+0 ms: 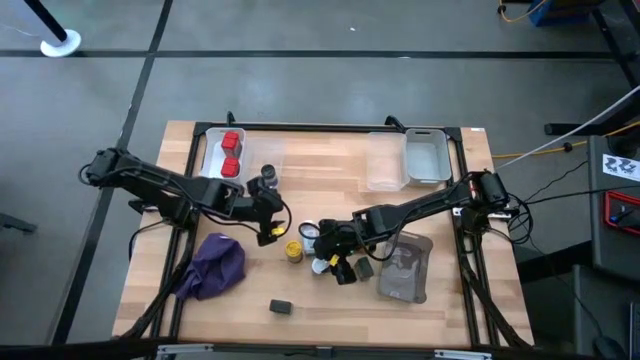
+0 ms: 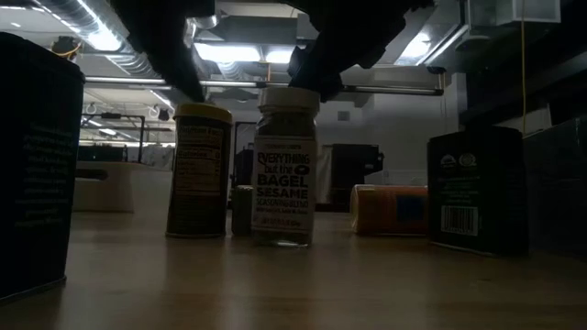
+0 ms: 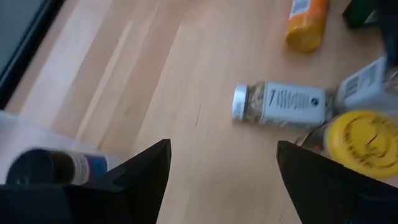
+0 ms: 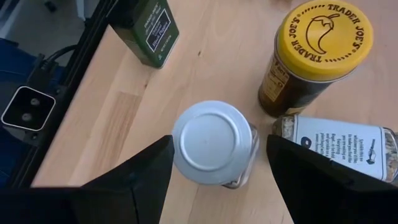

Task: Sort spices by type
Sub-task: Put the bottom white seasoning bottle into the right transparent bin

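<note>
Now | 2 red cubes (image 1: pixel 231 153) | 1 yellow-lidded jar (image 4: pixel 317 55) | left tool (image 3: pixel 221 168) open | right tool (image 4: pixel 217 163) open

Right hand (image 4: pixel 214 180) open above white-capped bottle (image 4: pixel 213 150); fingers clear cap on both sides. Yellow-lidded jar (image 4: pixel 314 53) close beside, toppled seasoning bottle (image 4: pixel 339 146) touching it, crowding one finger's path. Dark green tin (image 4: pixel 145 23) farther off, bare counter (image 4: pixel 205 68) between. Left hand (image 3: pixel 224 171) open: bare counter ahead up to lying bottle (image 3: pixel 280 106).

We are looking straight down overhead, level across the worktop (image 1: pixel 330 190) low; both share the yellow-lidded jar (image 1: pixel 293 249).
</note>
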